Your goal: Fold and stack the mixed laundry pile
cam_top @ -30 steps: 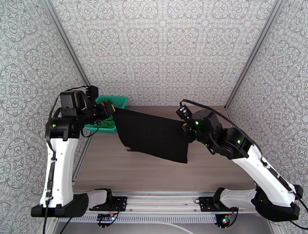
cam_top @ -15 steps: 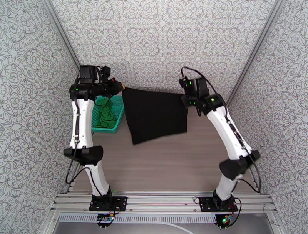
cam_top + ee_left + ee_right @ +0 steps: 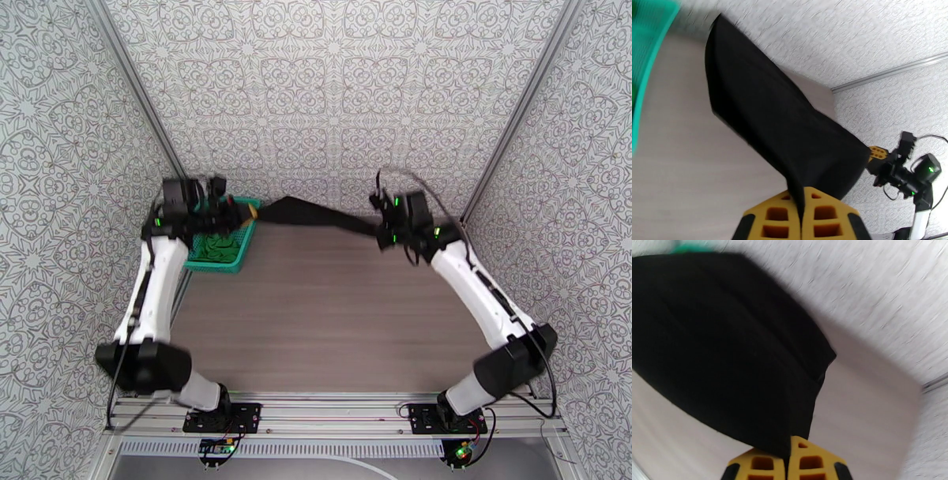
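The black garment (image 3: 316, 215) hangs stretched between both grippers at the far edge of the table, close to the back wall. My left gripper (image 3: 250, 210) is shut on its left corner, beside the basket. My right gripper (image 3: 378, 230) is shut on its right corner. In the left wrist view the black garment (image 3: 782, 126) runs from the yellow fingers (image 3: 825, 215) away toward the wall. The right wrist view has the black garment (image 3: 723, 350) spreading out from the pinched yellow fingers (image 3: 805, 463). The green T-shirt (image 3: 215, 246) lies crumpled in the basket.
A teal mesh basket (image 3: 248, 238) stands at the table's far left corner, under my left arm. Patterned walls close the back and both sides. The wooden tabletop (image 3: 332, 316) stretches from the garment toward the arm bases.
Both arms have swung the black garment from mid-table up and back to the far edge. It hung as a broad sheet before; now it is a low, narrow band near the wall.
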